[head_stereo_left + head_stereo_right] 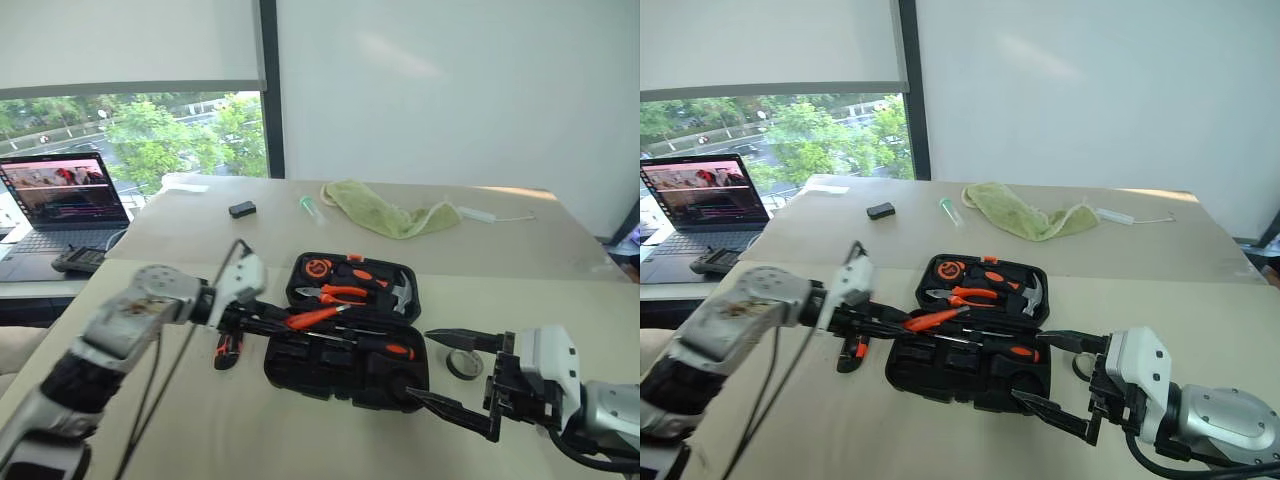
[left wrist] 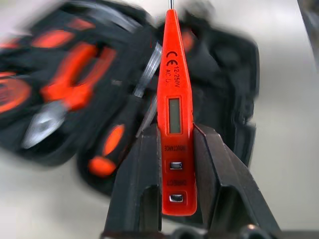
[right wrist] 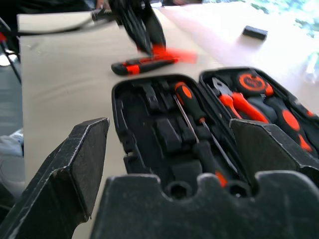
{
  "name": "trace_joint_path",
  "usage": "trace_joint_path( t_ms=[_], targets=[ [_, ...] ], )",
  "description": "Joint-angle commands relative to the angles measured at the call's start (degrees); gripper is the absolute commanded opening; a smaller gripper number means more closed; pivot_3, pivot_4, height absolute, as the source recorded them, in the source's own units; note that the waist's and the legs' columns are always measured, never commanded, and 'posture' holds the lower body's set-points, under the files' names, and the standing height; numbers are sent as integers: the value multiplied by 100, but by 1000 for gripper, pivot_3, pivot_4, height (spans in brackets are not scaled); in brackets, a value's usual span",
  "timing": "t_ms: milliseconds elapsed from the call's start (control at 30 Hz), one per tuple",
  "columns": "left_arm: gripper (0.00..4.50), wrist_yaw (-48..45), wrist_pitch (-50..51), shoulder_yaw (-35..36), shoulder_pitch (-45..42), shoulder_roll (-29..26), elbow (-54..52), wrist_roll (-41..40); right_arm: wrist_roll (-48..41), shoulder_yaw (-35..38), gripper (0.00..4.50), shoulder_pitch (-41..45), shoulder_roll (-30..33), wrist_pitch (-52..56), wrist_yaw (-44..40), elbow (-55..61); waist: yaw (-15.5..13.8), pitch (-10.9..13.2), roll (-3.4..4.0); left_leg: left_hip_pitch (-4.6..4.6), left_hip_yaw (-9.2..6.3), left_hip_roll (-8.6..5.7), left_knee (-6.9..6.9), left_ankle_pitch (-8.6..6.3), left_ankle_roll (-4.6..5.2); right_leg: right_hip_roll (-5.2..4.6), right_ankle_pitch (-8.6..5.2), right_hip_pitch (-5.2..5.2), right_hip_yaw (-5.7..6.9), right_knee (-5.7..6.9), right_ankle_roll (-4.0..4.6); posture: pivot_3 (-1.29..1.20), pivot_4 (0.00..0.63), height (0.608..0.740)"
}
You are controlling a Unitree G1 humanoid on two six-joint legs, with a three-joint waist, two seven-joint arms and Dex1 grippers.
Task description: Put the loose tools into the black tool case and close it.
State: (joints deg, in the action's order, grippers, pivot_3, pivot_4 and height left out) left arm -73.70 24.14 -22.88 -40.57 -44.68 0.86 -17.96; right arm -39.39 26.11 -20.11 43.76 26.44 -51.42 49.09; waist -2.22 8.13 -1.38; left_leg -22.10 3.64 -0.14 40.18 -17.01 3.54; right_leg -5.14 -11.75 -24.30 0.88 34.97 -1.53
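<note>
While the left hand (image 2: 172, 164) is clamped on the tester screwdriver (image 2: 174, 109), its tip points over the open case (image 1: 350, 340) on the desk (image 1: 560, 300); the right hand (image 1: 445, 370) stands apart.

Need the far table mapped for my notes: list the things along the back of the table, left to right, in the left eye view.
Laptop → small black box → small green item → green cloth → white cable.

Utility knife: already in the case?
No, the utility knife lies on the table beside the open black tool case.
</note>
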Motion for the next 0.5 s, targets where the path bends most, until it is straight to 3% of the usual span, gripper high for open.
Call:
trace_joint_path(
  t_ms=[33, 267, 500],
  targets=[
    [625, -521, -909, -558, -667, 340, 1127, 890, -55, 679, 4500, -648, -175, -159, 21, 455, 13, 4, -6, -2, 1, 2, 7, -2, 3, 1, 2, -2, -3, 2, -7, 0, 150, 740],
    [625, -885, -1429, -817, -915, 671, 1809, 1536, 5, 1526, 4500, -1820, -649, -491, -128, 647, 58, 3, -7, -6, 0, 3, 25, -16, 27, -9, -8, 4, -8, 4, -42, 0, 150, 740],
    [625, -1080, -774, -778, -641, 542, 1046, 1699, 43, 1608, 4500, -2154, -808, -721, -96, 673, 88, 2, -4, -5, 0, 10, 57, -22, 36, -11, -6, 11, -12, 13, -49, 0, 150, 740]
  ],
)
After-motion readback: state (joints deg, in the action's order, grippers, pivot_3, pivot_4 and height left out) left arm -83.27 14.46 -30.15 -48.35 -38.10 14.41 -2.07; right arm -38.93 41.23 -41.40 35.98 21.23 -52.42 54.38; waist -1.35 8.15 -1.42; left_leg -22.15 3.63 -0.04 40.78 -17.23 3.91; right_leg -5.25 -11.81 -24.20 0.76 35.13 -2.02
